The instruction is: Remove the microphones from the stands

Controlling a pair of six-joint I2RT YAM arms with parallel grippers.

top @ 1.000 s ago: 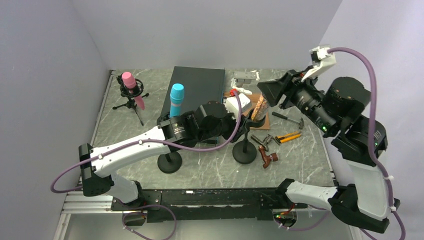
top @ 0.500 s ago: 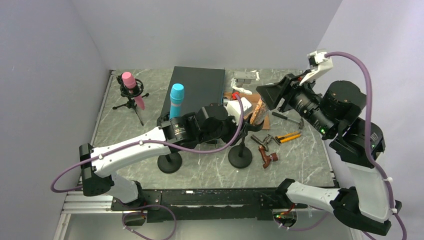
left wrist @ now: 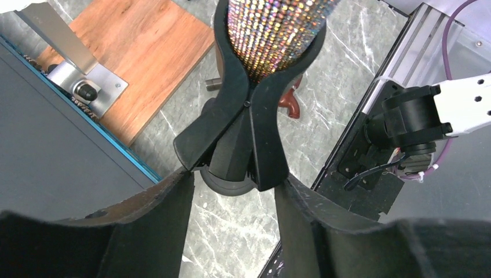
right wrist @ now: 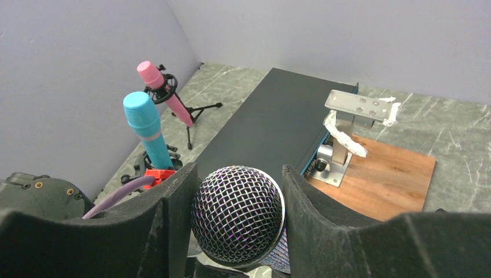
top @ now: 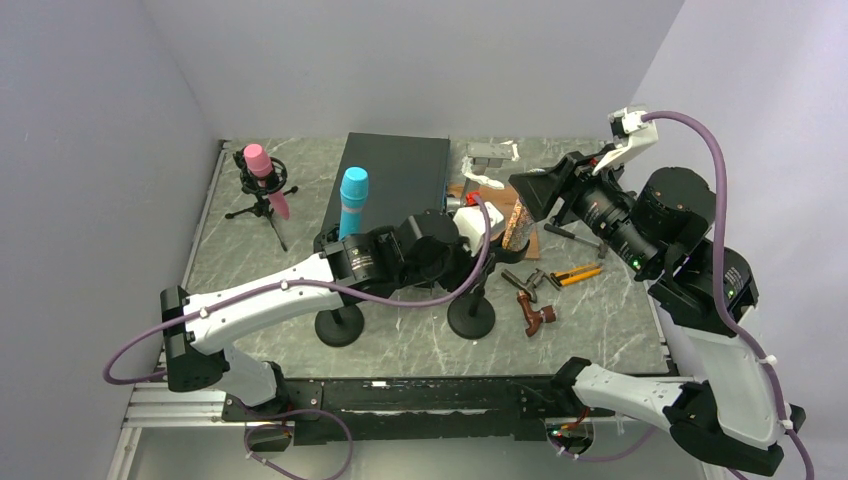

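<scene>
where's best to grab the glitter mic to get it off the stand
Likely the mesh head, from above with a finger on each side: the clip clamps the mic lower on its body, so the round head is the free end. The right gripper is closed there.

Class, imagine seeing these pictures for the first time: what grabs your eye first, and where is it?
A glittery microphone sits in a black clip on a stand at mid-table, the right claw closed on its mesh head and the left claw flanking the clip. Farther back on the left stand a blue microphone and a pink microphone.
</scene>
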